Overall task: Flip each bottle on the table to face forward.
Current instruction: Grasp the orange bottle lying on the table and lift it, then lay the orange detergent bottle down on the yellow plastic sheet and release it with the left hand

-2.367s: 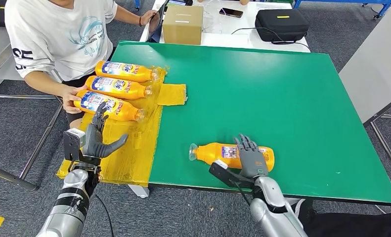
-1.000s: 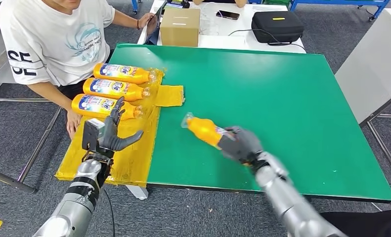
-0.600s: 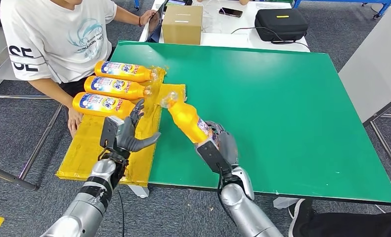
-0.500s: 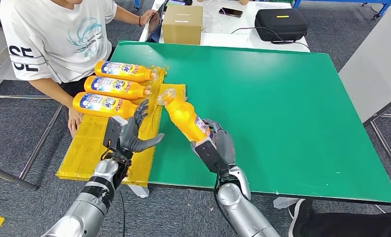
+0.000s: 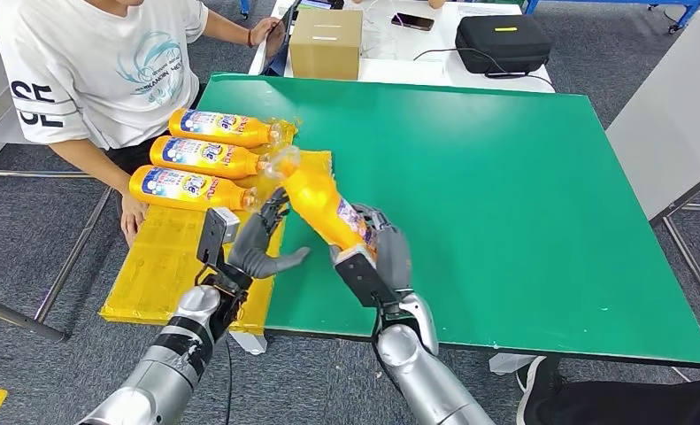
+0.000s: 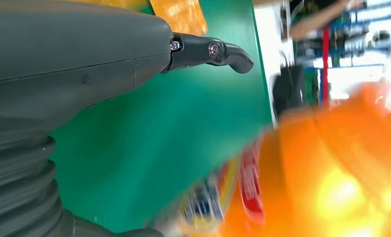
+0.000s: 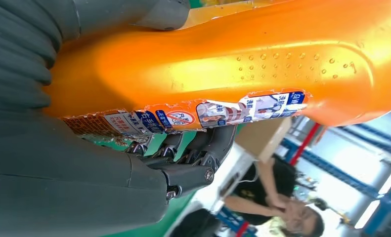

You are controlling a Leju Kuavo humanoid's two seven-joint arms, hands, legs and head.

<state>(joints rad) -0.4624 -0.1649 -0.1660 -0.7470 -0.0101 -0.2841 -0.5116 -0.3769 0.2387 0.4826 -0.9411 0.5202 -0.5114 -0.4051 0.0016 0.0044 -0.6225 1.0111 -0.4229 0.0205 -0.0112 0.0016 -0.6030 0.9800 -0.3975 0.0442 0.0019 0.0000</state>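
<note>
Head view: robot lifting an orange bottle

The right hand (image 5: 377,257) gripped an orange bottle (image 5: 321,205), raised at a slant above the green table (image 5: 505,177), cap toward three bottles (image 5: 206,159) lying on a yellow mat (image 5: 173,257). The left hand (image 5: 259,241) hovered just beside it, fingers spread, holding nothing.

Four orange bottles (image 5: 321,205), three lying on the yellow mat (image 5: 165,257), one cardboard box (image 5: 326,43), one black case (image 5: 503,42)

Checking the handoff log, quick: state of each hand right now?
Left hand: open, fingers spread, holding nothing, close beside the bottle.
Right hand: holding the orange bottle, lifted off the green table.
</note>
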